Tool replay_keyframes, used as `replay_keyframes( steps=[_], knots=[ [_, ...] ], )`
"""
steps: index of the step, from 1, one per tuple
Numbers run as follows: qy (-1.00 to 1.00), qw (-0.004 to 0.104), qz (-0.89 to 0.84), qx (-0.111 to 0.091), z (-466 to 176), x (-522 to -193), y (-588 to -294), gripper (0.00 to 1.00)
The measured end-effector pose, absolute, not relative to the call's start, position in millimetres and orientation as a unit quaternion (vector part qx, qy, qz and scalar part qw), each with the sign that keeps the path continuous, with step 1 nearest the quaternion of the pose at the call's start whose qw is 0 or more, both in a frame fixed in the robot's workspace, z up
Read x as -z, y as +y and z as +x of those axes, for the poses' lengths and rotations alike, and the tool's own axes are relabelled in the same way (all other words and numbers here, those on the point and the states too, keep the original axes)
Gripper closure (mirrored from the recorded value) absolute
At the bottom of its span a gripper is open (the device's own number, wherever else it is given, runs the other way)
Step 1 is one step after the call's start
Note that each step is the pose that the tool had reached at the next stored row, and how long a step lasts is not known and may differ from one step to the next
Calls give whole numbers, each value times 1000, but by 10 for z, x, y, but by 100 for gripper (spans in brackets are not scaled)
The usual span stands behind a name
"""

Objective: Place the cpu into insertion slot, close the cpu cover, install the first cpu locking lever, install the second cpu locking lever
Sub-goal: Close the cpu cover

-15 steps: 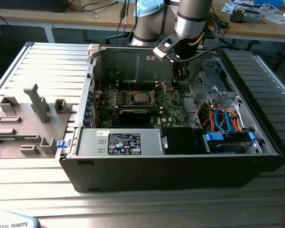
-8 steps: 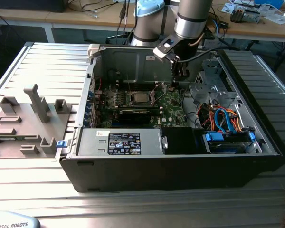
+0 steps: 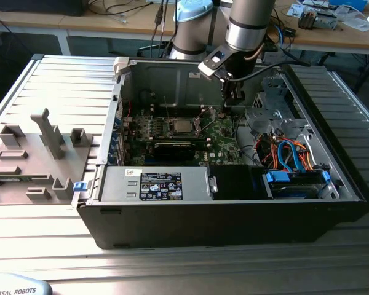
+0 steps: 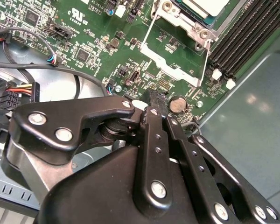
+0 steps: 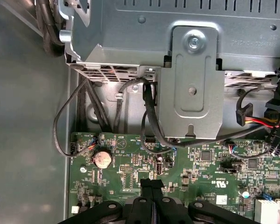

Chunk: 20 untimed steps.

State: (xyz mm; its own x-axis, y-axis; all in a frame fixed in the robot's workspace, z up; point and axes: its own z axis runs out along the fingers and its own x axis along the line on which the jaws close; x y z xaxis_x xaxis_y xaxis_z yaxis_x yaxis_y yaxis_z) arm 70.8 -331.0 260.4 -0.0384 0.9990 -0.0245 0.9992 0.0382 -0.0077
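The exterior view looks down into the case [image 3: 234, 227]; both close wrist views probably share the coin battery [image 4: 178, 103] [image 5: 102, 159]

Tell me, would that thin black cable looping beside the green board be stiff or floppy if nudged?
Probably floppy: the black cable runs in a loose curved loop. It looks thin, so likely light and easy to push aside. One end seems plugged into the green board, so it may swing back.
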Motion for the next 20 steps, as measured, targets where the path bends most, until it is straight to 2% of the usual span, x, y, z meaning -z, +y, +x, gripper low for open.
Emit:
replay_keyframes(
  steps=[20],
  knots=[
    [720, 3, 693, 7, 656, -2495, -3310, 89]
  ],
)
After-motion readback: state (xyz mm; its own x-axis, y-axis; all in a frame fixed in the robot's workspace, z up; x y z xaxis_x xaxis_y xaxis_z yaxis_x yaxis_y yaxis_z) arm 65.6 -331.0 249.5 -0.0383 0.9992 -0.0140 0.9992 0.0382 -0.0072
